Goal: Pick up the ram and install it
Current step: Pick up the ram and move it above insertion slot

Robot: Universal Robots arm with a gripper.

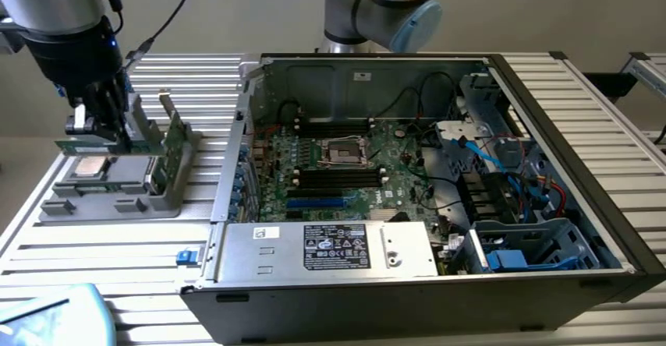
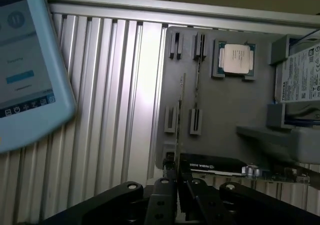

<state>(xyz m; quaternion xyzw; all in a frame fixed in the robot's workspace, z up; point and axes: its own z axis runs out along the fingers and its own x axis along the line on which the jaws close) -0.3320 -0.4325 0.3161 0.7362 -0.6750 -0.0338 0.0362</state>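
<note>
The hand (image 1: 99,137) (image 2: 179,183) hangs straight over the grey tray (image 1: 104,203) (image 2: 235,100), above its slotted holders; its two dark fingers are pinched together on the ram (image 1: 89,146) (image 2: 181,100), a thin green stick gripped by its upper edge. In the wrist view the ram shows edge-on as a narrow line running out from between the fingers; in the exterior view it lies level, well above the tray's surface; its lower edge is clear of the tray's slotted holders.

On the tray sits the square silver processor chip (image 1: 92,167) (image 2: 236,59); a graphics card (image 1: 175,142) (image 2: 215,166) stands on edge along the tray side nearest the case; a grey drive (image 2: 300,75) with a white label lies at one corner of the tray.

The tray rests on the ribbed metal worktop (image 1: 136,260) (image 2: 115,110); the case lies on its side just beside the tray, lid off, with the green motherboard (image 1: 359,194) and its black memory slots (image 1: 338,176) facing up; a silver power supply (image 1: 333,248) fills the case's near edge. A pale blue tablet (image 1: 42,319) (image 2: 25,60) shows near the tray, towards the worktop's front corner.
</note>
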